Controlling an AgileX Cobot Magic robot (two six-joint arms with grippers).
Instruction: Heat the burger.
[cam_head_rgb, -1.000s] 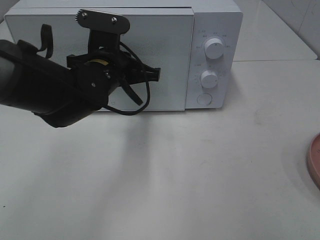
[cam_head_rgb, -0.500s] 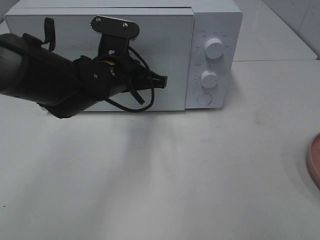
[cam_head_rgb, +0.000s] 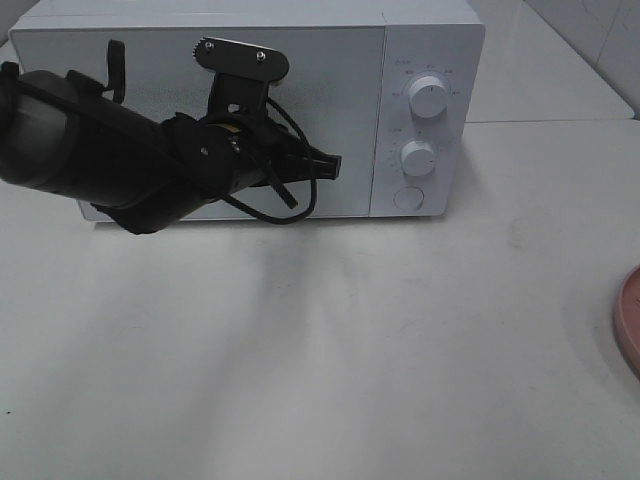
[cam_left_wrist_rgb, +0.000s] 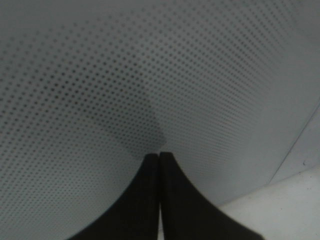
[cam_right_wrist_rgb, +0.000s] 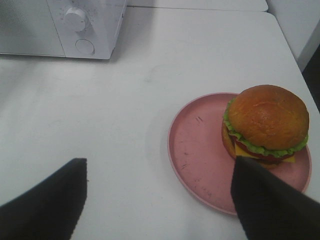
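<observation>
Left gripper (cam_left_wrist_rgb: 159, 172) pressed up to the microwave door (cam_left_wrist_rgb: 150, 75), fingers together with no gap showing, tips against the dotted door panel. Seen from the high camera as a black arm reaching in from the left, gripper (cam_head_rgb: 325, 165) at the door's (cam_head_rgb: 330, 110) right part, just short of the control panel. Black cable looped under the wrist. Door shut flush with the body of the microwave (cam_head_rgb: 430, 30). Two white knobs, upper (cam_head_rgb: 428, 98) and lower (cam_head_rgb: 417, 158), stacked on the panel, round button (cam_head_rgb: 408, 198) below them.

Right gripper (cam_right_wrist_rgb: 160, 195) hanging above the table (cam_right_wrist_rgb: 125, 115), fingers wide apart, holding nothing. Burger (cam_right_wrist_rgb: 265, 124) sitting on the far side of the pink plate (cam_right_wrist_rgb: 197, 150), well right of the microwave (cam_right_wrist_rgb: 85, 30), domed bun on top, green layer and yellow slice showing at the edge. Only a sliver of plate (cam_head_rgb: 628, 320) visible at the right edge of the high view; burger out of that view.
</observation>
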